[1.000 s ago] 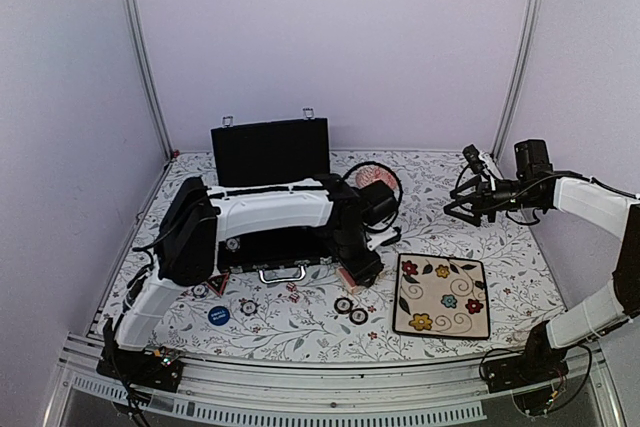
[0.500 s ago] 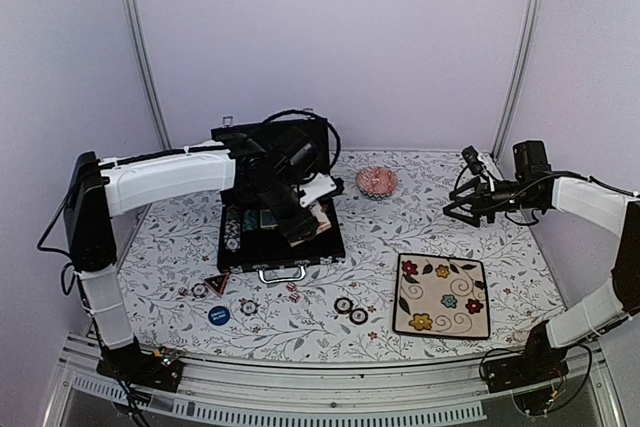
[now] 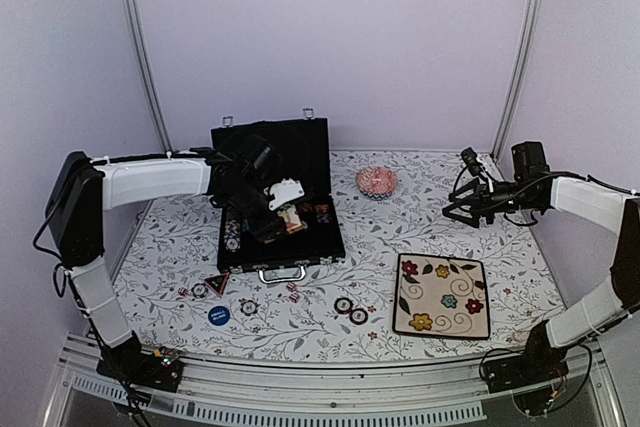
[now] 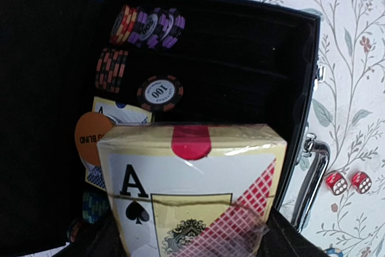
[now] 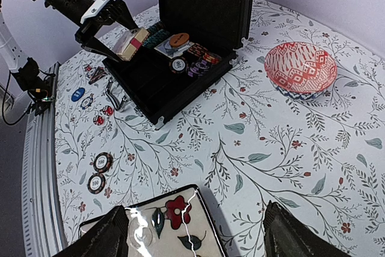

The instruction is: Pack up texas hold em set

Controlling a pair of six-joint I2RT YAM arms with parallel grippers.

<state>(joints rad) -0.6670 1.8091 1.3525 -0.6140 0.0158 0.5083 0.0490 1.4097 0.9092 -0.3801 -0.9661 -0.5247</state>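
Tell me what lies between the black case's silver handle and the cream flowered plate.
Two dark round poker chips lie on the floral cloth there; two small red dice sit beside the silver handle. The top view shows it.

Black case [image 3: 300, 147] lies open — chips [image 4: 159, 93] inside, card deck [image 4: 192, 191] above it.

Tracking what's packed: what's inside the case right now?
Inside the case: chip stacks, a loose 100 chip, an orange blind button on cards. The deck in the left gripper hides the rest.
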